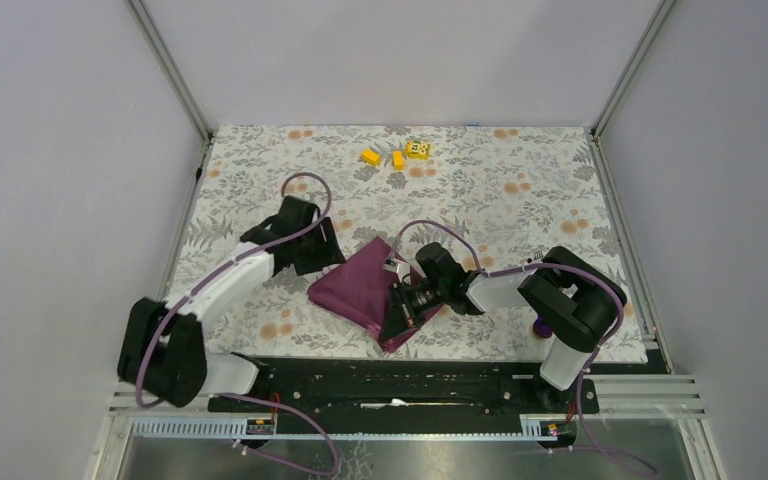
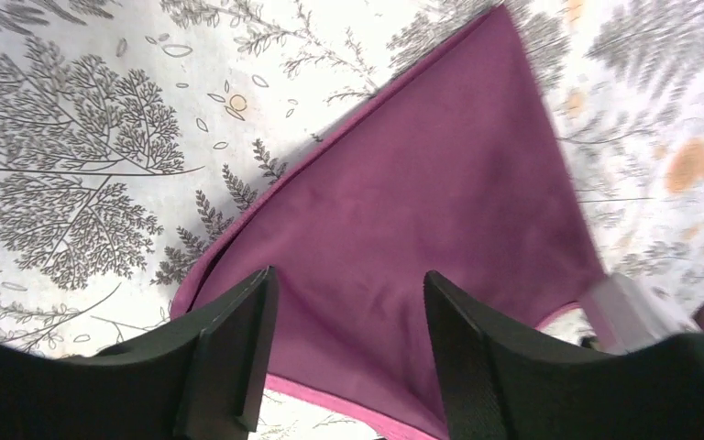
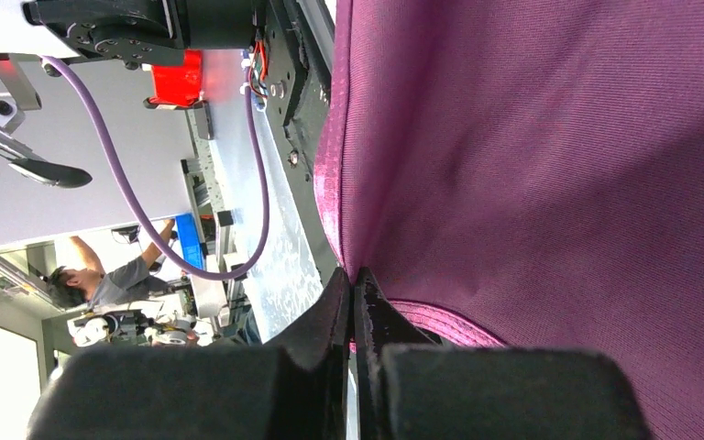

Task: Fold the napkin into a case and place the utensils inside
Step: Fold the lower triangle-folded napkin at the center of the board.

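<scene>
The napkin [image 1: 358, 288] lies near the front edge of the floral tablecloth [image 1: 520, 200], doubled over into a rough wedge, one point aimed at the far side. My right gripper [image 1: 401, 316] is at its near right corner, and in the right wrist view my fingers [image 3: 335, 307] are clamped tight on the hem, with cloth [image 3: 550, 165] filling the right half of the frame beyond them. Over on the left edge, my left gripper [image 1: 322, 256] hangs with its jaws spread wide. From that wrist, the plum fabric [image 2: 440, 211] shows between the two black fingers [image 2: 234, 339]. Whether they touch the cloth, I cannot tell. Yellow blocks [image 1: 397, 155] sit close together at the far edge.
</scene>
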{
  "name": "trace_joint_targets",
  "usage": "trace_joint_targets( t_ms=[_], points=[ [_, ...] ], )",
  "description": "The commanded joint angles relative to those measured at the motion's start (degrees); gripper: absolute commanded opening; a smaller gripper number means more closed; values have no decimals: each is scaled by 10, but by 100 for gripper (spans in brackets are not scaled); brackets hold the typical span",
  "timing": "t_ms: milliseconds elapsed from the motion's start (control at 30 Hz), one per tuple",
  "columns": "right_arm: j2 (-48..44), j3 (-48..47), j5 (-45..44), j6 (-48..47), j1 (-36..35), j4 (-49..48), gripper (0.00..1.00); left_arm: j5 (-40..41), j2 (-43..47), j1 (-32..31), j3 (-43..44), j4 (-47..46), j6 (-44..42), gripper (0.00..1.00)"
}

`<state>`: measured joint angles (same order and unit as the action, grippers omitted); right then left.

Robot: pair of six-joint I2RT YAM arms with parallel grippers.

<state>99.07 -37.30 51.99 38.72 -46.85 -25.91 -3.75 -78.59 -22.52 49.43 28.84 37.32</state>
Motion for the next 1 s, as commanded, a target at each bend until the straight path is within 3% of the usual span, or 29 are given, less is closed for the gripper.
trace_joint_targets(
  t_ms=[0, 167, 267, 500, 733, 967],
  points=[
    [-20, -18, 12, 3, -3, -2, 0, 12, 77, 23, -35, 24, 20, 66],
    [-22, -18, 13, 4, -3, -3, 0, -34, 158, 86, -119, 6, 59, 61],
    [-23, -18, 14, 3, -3, -3, 0, -86, 207, 131, -178, -37, 88, 73],
    [-24, -17, 15, 3, -3, -1, 0, -146, 225, 175, -264, -128, 141, 74],
    [-26, -17, 13, 1, -3, 0, 0, -168, 229, 181, -318, -230, 175, 64],
    [-28, -16, 13, -3, -3, 3, 0, -167, 244, 182, -301, -204, 176, 38]
  ],
)
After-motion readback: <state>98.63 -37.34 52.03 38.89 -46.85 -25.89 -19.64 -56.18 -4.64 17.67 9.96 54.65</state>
